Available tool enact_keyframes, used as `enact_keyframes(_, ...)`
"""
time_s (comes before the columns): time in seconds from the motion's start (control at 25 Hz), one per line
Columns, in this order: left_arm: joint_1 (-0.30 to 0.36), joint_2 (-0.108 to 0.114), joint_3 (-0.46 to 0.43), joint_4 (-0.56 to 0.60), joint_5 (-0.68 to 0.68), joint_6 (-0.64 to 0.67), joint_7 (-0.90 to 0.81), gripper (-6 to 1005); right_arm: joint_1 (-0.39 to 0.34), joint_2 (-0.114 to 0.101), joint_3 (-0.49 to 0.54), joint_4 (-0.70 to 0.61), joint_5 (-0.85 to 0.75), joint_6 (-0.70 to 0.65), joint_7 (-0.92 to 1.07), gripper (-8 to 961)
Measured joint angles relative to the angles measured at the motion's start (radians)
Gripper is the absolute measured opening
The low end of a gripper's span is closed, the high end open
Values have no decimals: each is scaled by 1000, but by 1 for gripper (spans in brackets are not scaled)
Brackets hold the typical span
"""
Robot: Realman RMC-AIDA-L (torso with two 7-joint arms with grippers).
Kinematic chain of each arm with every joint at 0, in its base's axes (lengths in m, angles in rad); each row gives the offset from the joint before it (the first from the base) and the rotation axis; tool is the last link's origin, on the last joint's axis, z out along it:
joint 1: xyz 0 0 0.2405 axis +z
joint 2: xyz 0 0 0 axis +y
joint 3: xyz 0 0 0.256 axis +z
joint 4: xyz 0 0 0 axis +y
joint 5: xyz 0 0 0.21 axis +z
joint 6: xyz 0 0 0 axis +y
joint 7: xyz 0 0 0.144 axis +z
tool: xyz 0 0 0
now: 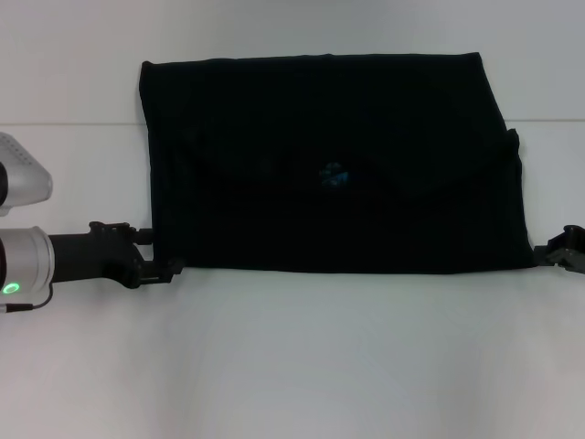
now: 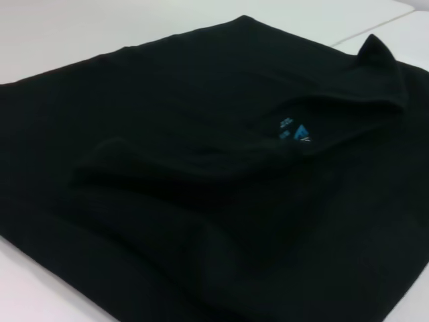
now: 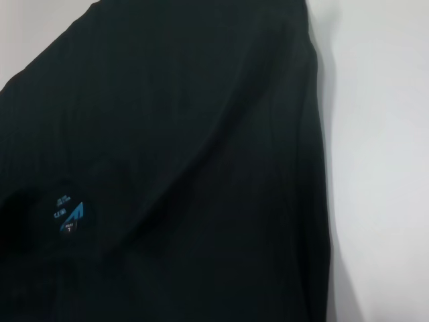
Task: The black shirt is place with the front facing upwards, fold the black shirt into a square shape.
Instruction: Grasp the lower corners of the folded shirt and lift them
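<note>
On the left side, the left hand (image 1: 163,267) is low on the white surface (image 1: 302,366), just at the near left corner of the black shirt (image 1: 329,165). Its fingers are dark against the dark cloth, but they are spread, not pressed together or pinching the edge.

In the middle, the black shirt lies flat on the surface as a wide rectangle, with its far edge going over the line where the surface meets the wall or another panel. The sleeves are not sticking out, and the small blue neck label (image 1: 334,174) shows near the centre, so I judge that the shirt is already folded at least once along its length. In the left wrist view, a soft ridge of cloth runs under the top layer, and one corner near the label (image 2: 293,129) stands up a little. Small white letters are visible on the label.

On the right side, the right hand (image 1: 562,251) is just beside the near right corner of the shirt, and its fingers are closed, but whether they are on the cloth I cannot tell.

The shape is wider than deep, so it is not yet a square. I think one more fold, side over side, is left, and then some smoothing
</note>
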Motion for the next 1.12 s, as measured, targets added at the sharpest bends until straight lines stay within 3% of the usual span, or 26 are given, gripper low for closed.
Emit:
enact_keyframes(0.84,-47,-5,29,-56,11,-5,-5,723,-20,-4,13,0,37,0,-25,22)
enact_keyframes(1.12,-62,-30,38,-65,13,-80,0,691,-25,-1,15,0,39,0,-35,22)
